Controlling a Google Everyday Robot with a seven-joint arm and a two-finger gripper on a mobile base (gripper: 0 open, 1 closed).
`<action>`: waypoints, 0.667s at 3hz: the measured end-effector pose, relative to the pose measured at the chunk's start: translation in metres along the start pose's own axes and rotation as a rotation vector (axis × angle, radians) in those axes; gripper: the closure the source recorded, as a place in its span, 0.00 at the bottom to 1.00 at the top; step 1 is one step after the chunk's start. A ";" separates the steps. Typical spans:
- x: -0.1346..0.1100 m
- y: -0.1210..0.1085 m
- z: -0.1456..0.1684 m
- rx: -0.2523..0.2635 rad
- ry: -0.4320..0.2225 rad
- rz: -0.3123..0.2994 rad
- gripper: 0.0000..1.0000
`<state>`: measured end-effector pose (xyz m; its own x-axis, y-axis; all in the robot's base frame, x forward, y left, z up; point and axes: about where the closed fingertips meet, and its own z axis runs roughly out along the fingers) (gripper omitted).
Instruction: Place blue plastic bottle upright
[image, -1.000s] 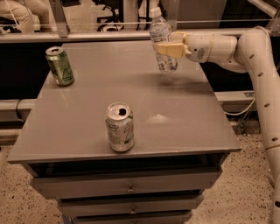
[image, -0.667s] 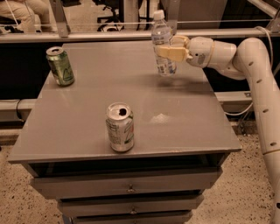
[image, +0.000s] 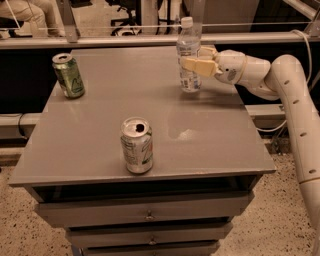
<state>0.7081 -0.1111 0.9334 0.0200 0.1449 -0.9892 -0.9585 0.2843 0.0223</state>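
Gripper (image: 194, 65) of mine reaches in from the right and squeezes the blue plastic bottle (image: 190, 82) around its middle. The bottle points straight up, cap on top, at the far right of the table (image: 100, 150). I think its bottom is still just above the top.
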 end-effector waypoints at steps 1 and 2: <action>0.008 0.004 -0.006 -0.020 -0.008 0.002 0.85; 0.016 0.008 -0.013 -0.043 -0.007 0.000 0.62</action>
<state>0.6969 -0.1189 0.9161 0.0217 0.1516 -0.9882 -0.9698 0.2434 0.0161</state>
